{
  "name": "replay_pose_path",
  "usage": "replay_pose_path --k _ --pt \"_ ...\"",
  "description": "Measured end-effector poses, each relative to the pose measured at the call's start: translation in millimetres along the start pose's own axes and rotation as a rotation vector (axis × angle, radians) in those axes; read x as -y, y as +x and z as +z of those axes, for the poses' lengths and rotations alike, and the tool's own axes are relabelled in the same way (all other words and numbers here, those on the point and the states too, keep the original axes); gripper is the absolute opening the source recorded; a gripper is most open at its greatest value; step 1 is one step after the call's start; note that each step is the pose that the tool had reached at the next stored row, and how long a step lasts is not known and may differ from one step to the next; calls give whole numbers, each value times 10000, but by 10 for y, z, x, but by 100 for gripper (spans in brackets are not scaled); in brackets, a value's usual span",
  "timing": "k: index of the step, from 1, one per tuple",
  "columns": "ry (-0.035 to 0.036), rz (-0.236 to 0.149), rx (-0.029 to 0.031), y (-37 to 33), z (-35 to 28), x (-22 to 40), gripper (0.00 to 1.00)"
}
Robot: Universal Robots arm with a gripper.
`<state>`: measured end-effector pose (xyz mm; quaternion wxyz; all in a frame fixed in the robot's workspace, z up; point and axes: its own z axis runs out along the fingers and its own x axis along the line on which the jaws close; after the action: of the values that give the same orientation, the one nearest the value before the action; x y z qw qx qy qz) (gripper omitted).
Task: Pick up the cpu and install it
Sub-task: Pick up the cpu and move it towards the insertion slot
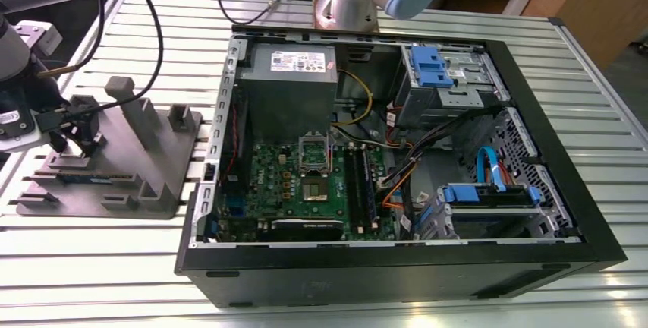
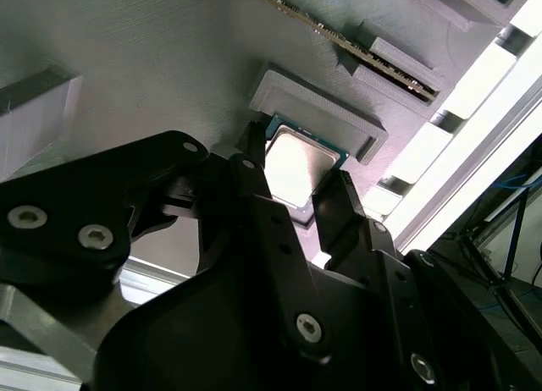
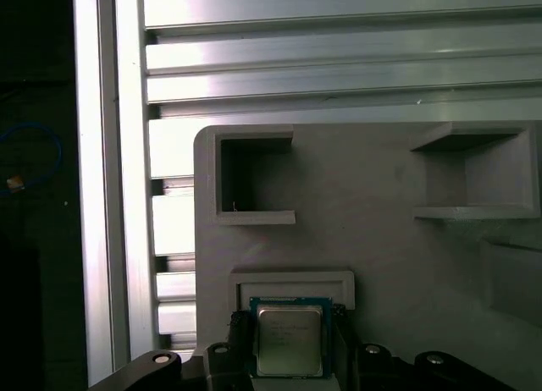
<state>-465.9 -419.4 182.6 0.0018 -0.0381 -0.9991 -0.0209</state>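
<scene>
The pick-up step is judged in hand; nothing is installed yet. The small flat square silver-grey metal cpu (image 3: 290, 344), green-edged, lies on the grey plastic tray (image 3: 381, 239), against a raised ledge. The hand (image 3: 292, 319) is narrowed onto its opposite edges, apparently gripping. A level, straight lift is called for.

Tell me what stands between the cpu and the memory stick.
A raised grey ledge bordering the cpu, then bare tray up to the memory stick; the second wrist view shows it.
</scene>
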Motion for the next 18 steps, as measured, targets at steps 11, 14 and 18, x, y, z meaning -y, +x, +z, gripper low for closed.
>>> replay_pose_path --k 11,14,18 --pt "1 1 -1 0 -46 -2 47" --pt "-1 0 1 0 -87 -4 47" --pt "-1 0 1 0 -91 -4 47"
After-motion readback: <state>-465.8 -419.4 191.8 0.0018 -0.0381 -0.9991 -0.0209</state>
